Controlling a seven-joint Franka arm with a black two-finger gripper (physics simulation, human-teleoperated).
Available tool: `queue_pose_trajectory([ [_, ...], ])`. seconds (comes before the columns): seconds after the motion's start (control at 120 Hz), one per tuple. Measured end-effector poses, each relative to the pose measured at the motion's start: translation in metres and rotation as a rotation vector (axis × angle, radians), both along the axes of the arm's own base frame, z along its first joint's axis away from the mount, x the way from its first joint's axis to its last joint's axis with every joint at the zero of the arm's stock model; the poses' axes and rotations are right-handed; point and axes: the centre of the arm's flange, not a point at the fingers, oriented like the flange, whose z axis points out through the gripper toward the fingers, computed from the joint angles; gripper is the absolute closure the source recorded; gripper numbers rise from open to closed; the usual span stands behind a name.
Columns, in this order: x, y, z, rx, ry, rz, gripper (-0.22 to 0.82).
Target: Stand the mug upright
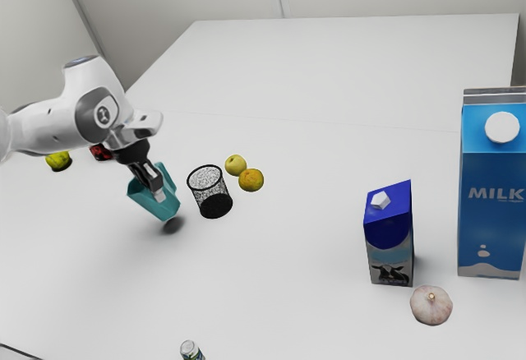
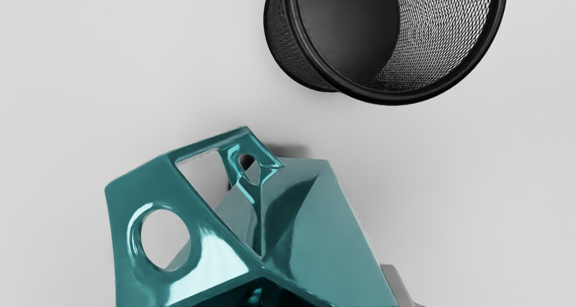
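At the exterior view's left, the teal mug point(image 1: 168, 205) is tilting at my pincer point(image 1: 158, 193), near the black mesh cup point(image 1: 215, 205); the pincer is clamping the mug.

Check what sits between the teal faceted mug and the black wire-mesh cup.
Bare white tabletop, with only a soft dark shadow beside the mug; the wrist view shows that stretch up to the mesh cup.
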Motion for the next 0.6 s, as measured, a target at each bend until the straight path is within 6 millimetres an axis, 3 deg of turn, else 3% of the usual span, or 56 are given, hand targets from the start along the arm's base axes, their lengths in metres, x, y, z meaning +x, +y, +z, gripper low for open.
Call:
queue_pose_trajectory([
  [0.158, 0.015, -0.027, -0.012, 0.032, 0.016, 0.018, 0.78],
  [0.383, 0.014, 0.014, -0.025, 0.05, 0.032, 0.18, 0.78],
  [0.6, 0.029, -0.008, -0.023, 0.062, 0.01, 0.197, 0.78],
])
